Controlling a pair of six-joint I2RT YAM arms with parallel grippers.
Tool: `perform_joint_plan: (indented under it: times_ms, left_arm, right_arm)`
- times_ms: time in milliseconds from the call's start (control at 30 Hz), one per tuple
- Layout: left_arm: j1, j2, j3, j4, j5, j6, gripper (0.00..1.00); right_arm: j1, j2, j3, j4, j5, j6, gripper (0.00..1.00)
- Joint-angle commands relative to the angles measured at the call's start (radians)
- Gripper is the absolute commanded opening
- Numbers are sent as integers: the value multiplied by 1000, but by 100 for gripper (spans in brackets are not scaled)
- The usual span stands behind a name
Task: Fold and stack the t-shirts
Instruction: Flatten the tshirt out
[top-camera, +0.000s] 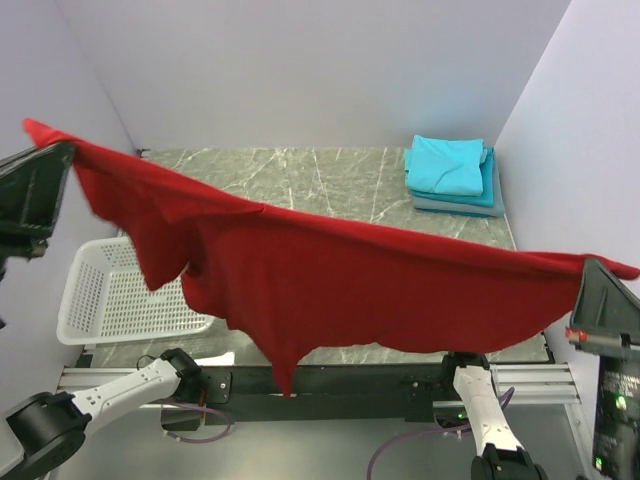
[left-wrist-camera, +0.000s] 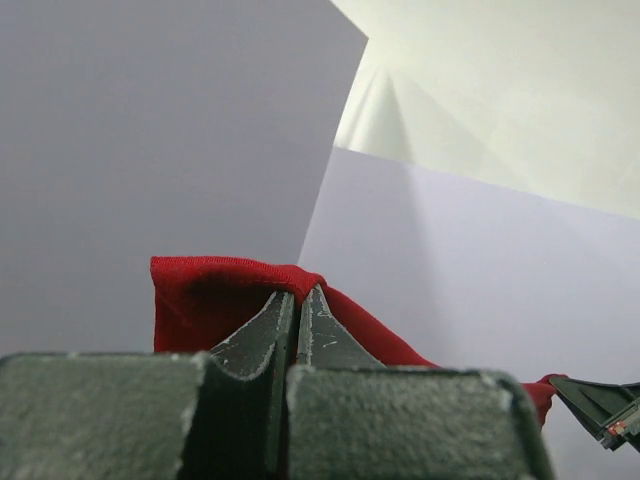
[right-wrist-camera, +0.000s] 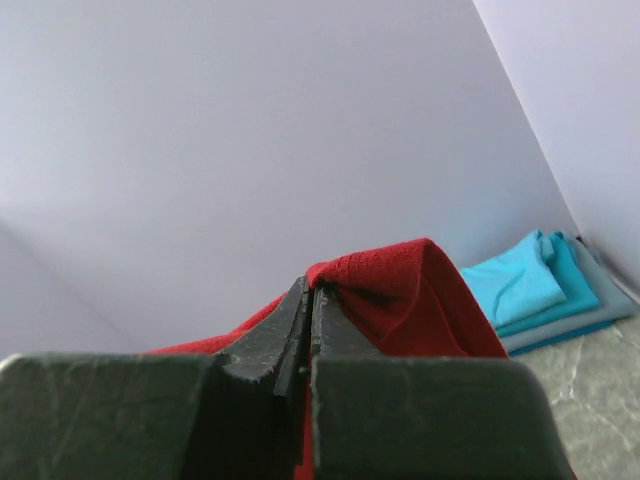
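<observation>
The deep red t-shirt (top-camera: 350, 290) is up in the air, stretched like a banner between the two arms and lifted off the green marbled tabletop (top-camera: 300, 175). The left gripper (top-camera: 68, 150) has one end of it, high on the left. Its fingers (left-wrist-camera: 255, 335) are pressed tight together, with only a fold of red cloth pinched at the tips. The right gripper (top-camera: 588, 264), lower and off to the right, is clamped the same way, with red fabric bunched up over its fingertips (right-wrist-camera: 265, 340). The top edge of the shirt therefore slopes down from left to right. Below it the cloth sags in loose folds to a point that hangs in front of the black front rail (top-camera: 400, 378); whether it touches the rail I cannot tell. From above, the hanging cloth hides most of the middle and near part of the table and also covers a corner of the white lattice basket (top-camera: 100, 300) at the table's left edge. In the far right corner, well apart from the red shirt, sits the stack of folded t-shirts (top-camera: 450, 175), turquoise on top and grey-blue at the bottom. Pale lilac walls (top-camera: 300, 70) close in the back and sides.
</observation>
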Motion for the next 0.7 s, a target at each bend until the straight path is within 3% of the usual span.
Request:
perform_joint_plan:
  times_ms: [0, 200, 433, 500, 600, 667]
  left_arm:
    - [26, 34, 53, -1, 73, 25, 1]
    - [52, 63, -76, 68, -32, 48, 1]
    - [71, 187, -415, 274, -302, 93, 0]
    - [164, 259, -519, 347, -237, 67, 0]
    - [310, 400, -617, 418, -26, -21, 0]
    - [341, 530, -659, 533, 47, -18, 0]
  right_arm:
    - [-4, 35, 34, -21, 24, -37, 0]
    - [-4, 52, -114, 45, 18, -45, 0]
    - [-4, 97, -563, 301, 42, -62, 0]
    - [-4, 135, -663, 371, 47, -70, 0]
    - [-6, 215, -854, 509, 35, -73, 0]
    - [-6, 308, -983, 626, 26, -79, 0]
